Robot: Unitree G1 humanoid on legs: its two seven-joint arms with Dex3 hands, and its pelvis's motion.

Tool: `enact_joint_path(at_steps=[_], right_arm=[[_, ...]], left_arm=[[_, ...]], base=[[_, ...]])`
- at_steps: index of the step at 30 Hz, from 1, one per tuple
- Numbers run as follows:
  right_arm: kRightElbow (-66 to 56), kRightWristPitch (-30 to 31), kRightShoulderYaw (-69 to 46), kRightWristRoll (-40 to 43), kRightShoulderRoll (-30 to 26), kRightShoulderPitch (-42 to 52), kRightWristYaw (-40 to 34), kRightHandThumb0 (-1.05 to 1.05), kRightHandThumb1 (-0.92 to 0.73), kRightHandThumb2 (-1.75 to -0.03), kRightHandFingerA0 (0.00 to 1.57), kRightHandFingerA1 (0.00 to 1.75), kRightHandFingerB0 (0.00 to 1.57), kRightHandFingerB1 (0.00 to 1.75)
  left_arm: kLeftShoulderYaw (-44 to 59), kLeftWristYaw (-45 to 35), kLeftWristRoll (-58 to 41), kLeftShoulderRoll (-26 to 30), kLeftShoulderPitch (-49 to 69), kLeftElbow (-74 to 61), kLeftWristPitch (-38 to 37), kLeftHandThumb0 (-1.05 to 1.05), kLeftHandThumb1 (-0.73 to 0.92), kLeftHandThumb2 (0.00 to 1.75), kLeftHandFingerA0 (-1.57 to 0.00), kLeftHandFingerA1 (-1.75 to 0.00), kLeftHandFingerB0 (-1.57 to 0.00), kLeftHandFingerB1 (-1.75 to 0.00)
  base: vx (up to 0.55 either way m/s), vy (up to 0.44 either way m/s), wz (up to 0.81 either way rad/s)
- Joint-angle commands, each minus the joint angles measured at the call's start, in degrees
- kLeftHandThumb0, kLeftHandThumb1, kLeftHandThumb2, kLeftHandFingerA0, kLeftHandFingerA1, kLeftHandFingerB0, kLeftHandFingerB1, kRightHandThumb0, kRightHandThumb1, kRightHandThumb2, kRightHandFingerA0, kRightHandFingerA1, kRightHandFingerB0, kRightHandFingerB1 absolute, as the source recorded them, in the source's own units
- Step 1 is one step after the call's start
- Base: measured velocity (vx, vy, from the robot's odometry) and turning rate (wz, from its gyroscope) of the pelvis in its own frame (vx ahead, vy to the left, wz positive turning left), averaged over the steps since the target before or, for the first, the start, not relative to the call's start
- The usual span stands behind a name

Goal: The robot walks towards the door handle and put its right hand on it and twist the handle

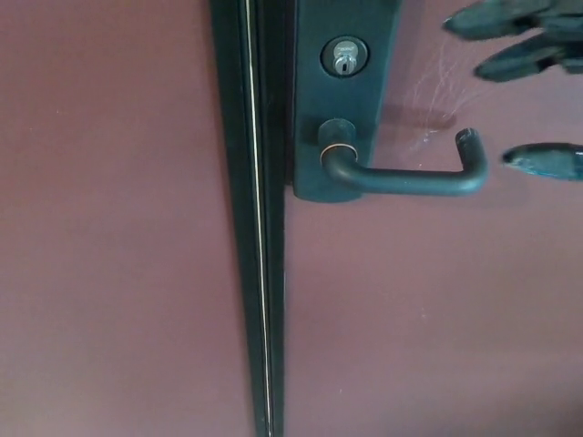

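A dark lever door handle [410, 179] juts rightward from a black plate [342, 100] on a maroon door [428, 309], its tip bent up at the right end. A silver keyhole [343, 58] sits above the handle's pivot. My right hand [533, 68] enters at the top right edge, open, with two fingers [496, 20] spread above and the thumb [545, 161] just right of the handle's tip. It is not touching the handle. My left hand does not show.
A black vertical seam [255, 228] with a thin bright strip separates this door from a second maroon leaf [109, 237] on the left. Faint scratches mark the door surface above the handle.
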Motion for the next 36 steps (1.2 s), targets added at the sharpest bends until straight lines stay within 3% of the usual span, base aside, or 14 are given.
enact_joint_path(at_steps=[1, 9, 30, 31, 36], right_arm=[[5.2, 15.6, 11.1, -3.1, 0.9, -12.8, 12.7, -0.56, -0.53, -0.56, 0.51, 0.41, 0.41, 0.35], [8.7, 19.4, 16.8, -6.1, 3.4, -19.8, 14.7, -0.59, -0.52, -0.56, 0.51, 0.41, 0.42, 0.35], [17.2, 19.4, 23.9, -21.4, 8.8, -25.8, 21.5, -0.57, -0.48, -0.56, 0.51, 0.41, 0.42, 0.35], [17.6, 19.7, 24.4, -22.0, 9.4, -26.4, 21.8, -0.60, -0.43, -0.73, 0.45, 0.49, 0.39, 0.44], [18.5, 20.8, 25.3, -24.8, 11.1, -28.0, 23.4, -0.59, -0.43, -0.73, 0.45, 0.49, 0.39, 0.44]], left_arm=[[-1.3, 0.2, 2.0, 1.5, 1.1, 0.0, -0.1, -0.09, 0.64, 0.58, -0.61, -0.47, -0.49, -0.42], [-2.5, 0.4, 2.6, 1.5, 0.8, 0.6, 0.2, -0.09, 0.64, 0.58, -0.62, -0.47, -0.49, -0.42], [-2.2, -0.3, 2.8, 1.8, 0.9, 0.2, -0.1, -0.10, 0.64, 0.58, -0.61, -0.47, -0.50, -0.42], [-2.2, -0.3, 2.8, 1.9, 1.3, 0.2, -0.2, -0.10, 0.64, 0.58, -0.61, -0.47, -0.50, -0.42], [-2.2, -0.1, 2.9, 1.7, 1.3, 0.4, -0.2, -0.10, 0.64, 0.58, -0.61, -0.47, -0.50, -0.42]], base=[[0.00, 0.000, 0.00], [0.00, 0.000, 0.00], [0.00, 0.000, 0.00], [0.00, 0.000, 0.00], [0.00, 0.000, 0.00]])
